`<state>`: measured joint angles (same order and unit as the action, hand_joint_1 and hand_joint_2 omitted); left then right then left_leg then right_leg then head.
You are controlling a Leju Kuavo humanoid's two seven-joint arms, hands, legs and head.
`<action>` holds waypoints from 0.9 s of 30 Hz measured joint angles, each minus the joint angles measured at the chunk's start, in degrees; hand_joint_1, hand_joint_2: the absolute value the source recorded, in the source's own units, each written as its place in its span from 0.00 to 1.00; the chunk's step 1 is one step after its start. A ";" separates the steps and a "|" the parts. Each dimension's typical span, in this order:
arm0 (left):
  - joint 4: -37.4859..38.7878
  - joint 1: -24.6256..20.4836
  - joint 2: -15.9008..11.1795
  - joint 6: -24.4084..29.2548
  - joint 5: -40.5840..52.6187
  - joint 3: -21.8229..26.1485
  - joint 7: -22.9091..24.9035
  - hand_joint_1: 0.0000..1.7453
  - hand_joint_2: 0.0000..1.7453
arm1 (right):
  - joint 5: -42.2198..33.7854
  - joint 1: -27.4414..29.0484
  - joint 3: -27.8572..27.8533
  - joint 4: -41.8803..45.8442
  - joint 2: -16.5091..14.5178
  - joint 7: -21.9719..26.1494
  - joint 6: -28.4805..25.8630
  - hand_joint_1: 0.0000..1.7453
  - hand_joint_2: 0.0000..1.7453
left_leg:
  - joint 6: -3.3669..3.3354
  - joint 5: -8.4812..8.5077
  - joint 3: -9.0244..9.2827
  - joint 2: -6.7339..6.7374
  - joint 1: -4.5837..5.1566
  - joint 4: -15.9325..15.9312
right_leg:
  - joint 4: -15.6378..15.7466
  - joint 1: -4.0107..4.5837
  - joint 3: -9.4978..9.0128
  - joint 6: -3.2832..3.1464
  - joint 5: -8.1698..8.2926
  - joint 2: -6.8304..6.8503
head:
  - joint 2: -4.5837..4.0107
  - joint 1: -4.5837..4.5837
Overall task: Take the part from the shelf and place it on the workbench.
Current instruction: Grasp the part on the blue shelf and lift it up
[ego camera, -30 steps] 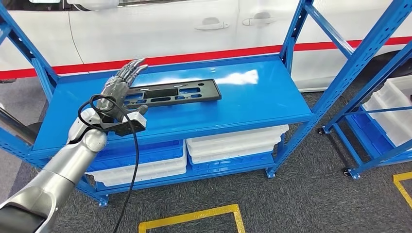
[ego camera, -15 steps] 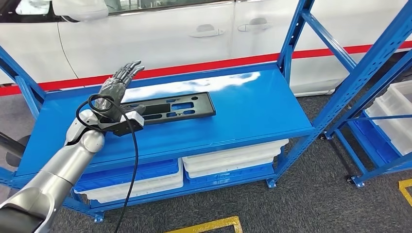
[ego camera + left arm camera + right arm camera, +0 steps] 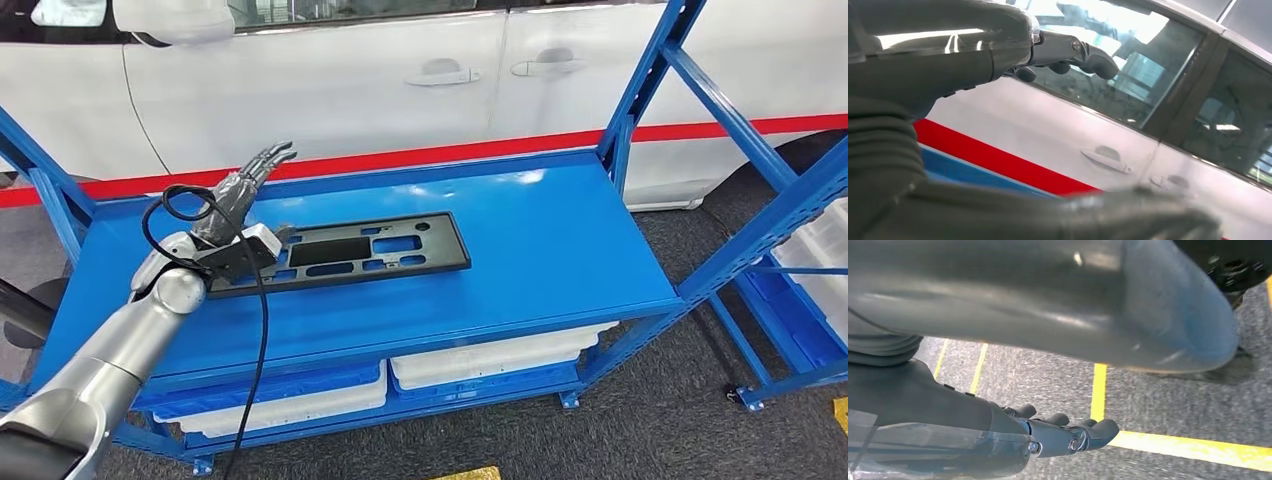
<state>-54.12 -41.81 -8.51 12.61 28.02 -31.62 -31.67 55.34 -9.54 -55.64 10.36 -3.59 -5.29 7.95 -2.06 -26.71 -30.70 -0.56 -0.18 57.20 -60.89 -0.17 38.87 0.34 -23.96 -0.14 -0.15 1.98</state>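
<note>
Right now, step in hand: reaching for the part; judging by the layout, the grasp has not begun.
Left hand: the silver left hand [image 3: 243, 187] hovers over the near-left end of the part, fingers straight and spread, pointing toward the car, holding nothing; the left wrist view [image 3: 1068, 52] shows the fingers extended against the car window.
Right hand: the right hand [image 3: 1063, 432] hangs at the robot's side above grey carpet with yellow floor lines, fingers open and extended, holding nothing.
Part location: the flat black rectangular plastic panel [image 3: 360, 250] lies on the top deck of the blue metal shelf [image 3: 560, 240], left of centre, its left end hidden under the wrist.
Part looks: long, thin, matte black, with several rectangular cut-outs along its length and a raised rim; it probably flexes a little if lifted from one end.
Doing it well: I'd lower the palm and bring the fingers over the far long edge with the thumb under the near one, gripping close to the middle so the panel doesn't droop or swing.
Risk: a flat panel lying flush on smooth painted steel may slide away instead of lifting.
Backdrop: a white car with a red stripe [image 3: 400, 90] stands behind the shelf.
</note>
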 joint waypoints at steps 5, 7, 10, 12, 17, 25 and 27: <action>-0.44 1.51 -0.32 -1.67 -0.57 -0.02 -1.07 0.00 1.00 | 0.03 0.30 -0.04 0.00 0.16 0.05 0.05 0.00 0.00 | 0.97 -0.89 0.70 0.03 0.18 -0.01 | 4.02 0.35 -1.60 -0.90 2.18 -0.07 | 0.00 0.01; -0.87 1.53 -0.66 -2.09 -0.56 -0.03 -1.49 0.00 1.00 | 0.04 0.32 -0.05 0.00 0.16 0.10 0.05 0.00 0.00 | 0.68 -0.89 1.13 0.13 0.16 -0.20 | 4.30 0.37 -1.96 -0.85 2.10 -0.24 | 0.00 0.01; -1.30 1.66 -1.24 -2.35 -0.52 -0.03 -1.83 0.00 1.00 | 0.04 0.19 -0.05 0.00 0.16 0.15 0.07 0.00 0.00 | 0.84 -1.24 1.55 0.24 0.12 -0.83 | 4.11 0.45 -1.92 -1.19 1.76 -0.45 | 0.00 0.02; -1.69 1.82 -1.49 -2.66 -0.58 -0.04 -2.29 0.00 1.00 | 0.06 0.17 -0.05 0.00 0.16 0.17 0.09 0.00 0.00 | 1.07 -1.61 1.77 0.28 0.08 -1.25 | 3.96 0.51 -1.85 -1.29 1.61 -0.42 | 0.00 0.01; -3.44 2.76 -2.84 -4.03 -0.65 -0.13 -4.33 0.00 1.00 | 0.28 0.06 -0.05 0.00 0.16 0.34 0.39 0.00 0.00 | 1.36 -1.64 1.72 0.32 0.06 -1.40 | 3.80 0.52 -1.93 -1.38 1.54 -0.40 | 0.00 0.01; -5.63 4.01 -4.34 -6.61 -2.89 -0.23 -6.74 0.00 1.00 | 0.61 0.05 -0.05 0.00 0.14 0.35 0.55 0.00 0.00 | 1.62 -1.45 1.75 0.31 0.08 -1.34 | 3.76 0.47 -2.04 -1.48 1.73 -0.32 | 0.00 0.01; -6.74 4.63 -4.73 -8.50 -4.84 -0.22 -7.74 0.00 1.00 | 0.70 0.06 -0.05 0.00 0.14 0.35 0.71 0.00 0.00 | 1.62 -1.45 1.76 0.31 0.08 -1.30 | 3.75 0.45 -2.06 -1.48 1.74 -0.33 | 0.00 0.01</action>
<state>-60.85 -37.17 -13.23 4.11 23.18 -31.83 -39.41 56.05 -9.48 -55.69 10.36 -3.45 -4.94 8.66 -0.45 -28.16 -28.94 -0.25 -0.10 55.90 -57.13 0.28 36.81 -1.14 -22.22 -0.47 -0.15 1.99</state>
